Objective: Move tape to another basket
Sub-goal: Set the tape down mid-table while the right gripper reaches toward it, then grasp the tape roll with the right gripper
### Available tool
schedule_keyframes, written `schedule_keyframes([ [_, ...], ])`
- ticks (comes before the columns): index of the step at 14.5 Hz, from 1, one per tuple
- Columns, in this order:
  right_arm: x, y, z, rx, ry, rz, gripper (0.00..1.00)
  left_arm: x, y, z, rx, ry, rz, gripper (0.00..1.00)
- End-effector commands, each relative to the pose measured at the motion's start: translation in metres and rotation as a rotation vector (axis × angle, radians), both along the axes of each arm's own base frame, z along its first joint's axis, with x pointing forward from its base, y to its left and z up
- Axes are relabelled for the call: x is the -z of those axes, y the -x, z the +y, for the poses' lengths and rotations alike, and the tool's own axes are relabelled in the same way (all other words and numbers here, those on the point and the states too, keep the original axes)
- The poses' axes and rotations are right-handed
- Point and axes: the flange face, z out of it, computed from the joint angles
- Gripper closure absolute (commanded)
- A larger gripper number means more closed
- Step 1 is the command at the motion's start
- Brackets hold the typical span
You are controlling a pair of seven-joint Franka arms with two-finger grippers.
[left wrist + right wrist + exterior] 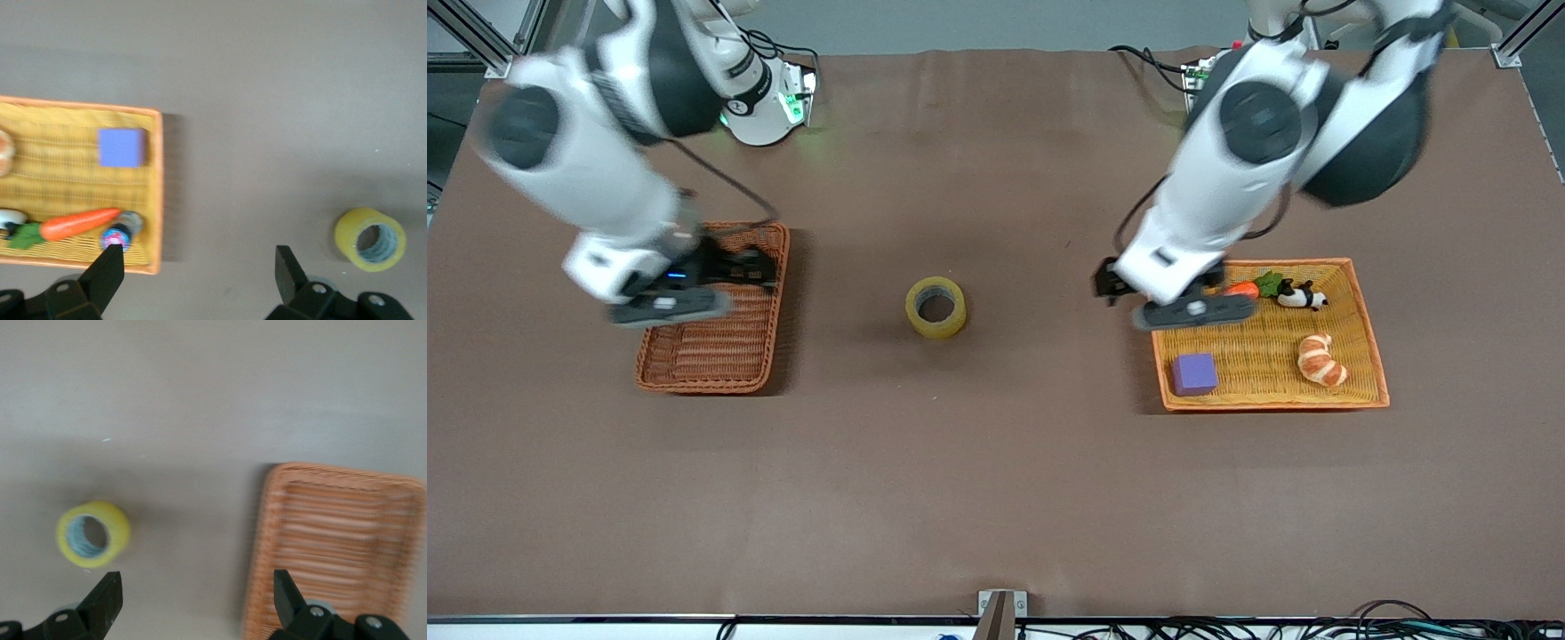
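Front view: tape [935,307] sits on tabletop btwn baskets. Looks light, stiff, slick; I'd pinch its wall thru the hole. Left gripper [1113,286] & right gripper [740,267] fingers spread, holding nothing.

We see the tape [935,307] on the desk [996,498], between the basket [716,356] and the tray basket [1360,391], which holds a cube [1193,373].

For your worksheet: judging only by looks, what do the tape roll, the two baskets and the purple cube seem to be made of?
Tape: glossy, translucent yellowish plastic film wound on a light-blue core.
Reddish-brown basket: woven wicker, matte, ribbed weave visible.
Orange-yellow basket: finer woven wicker or rattan, possibly plastic imitation.
Purple cube: matte, evenly coloured; probably foam or painted wood, hard to tell.
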Motion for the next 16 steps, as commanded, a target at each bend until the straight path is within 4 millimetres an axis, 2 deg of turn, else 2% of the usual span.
schedule_keyframes([
  [1,0.068,0.013,0.042,0.063,-0.022,0.032,0.0,-0.029,0.019,0.051,0.023,0.0,0.009,0.0],
  [5,0.153,0.032,0.114,0.131,-0.078,0.055,0.0,-0.066,0.026,0.104,0.038,0.001,0.016,0.0],
  [8,0.206,0.063,0.124,0.087,-0.071,0.047,0.0,-0.078,0.022,0.156,-0.042,-0.012,0.039,0.0],
  [9,0.216,0.074,0.13,0.08,-0.078,0.043,0.0,-0.086,0.028,0.162,-0.034,-0.015,0.028,0.0],
  [11,0.237,0.085,0.139,0.071,-0.069,0.065,0.0,-0.086,0.038,0.175,-0.002,-0.027,0.037,0.0],
  [12,0.24,0.087,0.139,0.066,-0.064,0.069,0.0,-0.085,0.037,0.185,-0.004,-0.028,0.038,0.0],
  [14,0.248,0.094,0.146,0.07,-0.052,0.081,0.0,-0.075,0.031,0.188,-0.008,-0.025,0.049,0.0],
  [16,0.259,0.093,0.142,0.078,-0.027,0.078,0.0,-0.068,0.028,0.187,-0.004,-0.023,0.051,0.0],
])
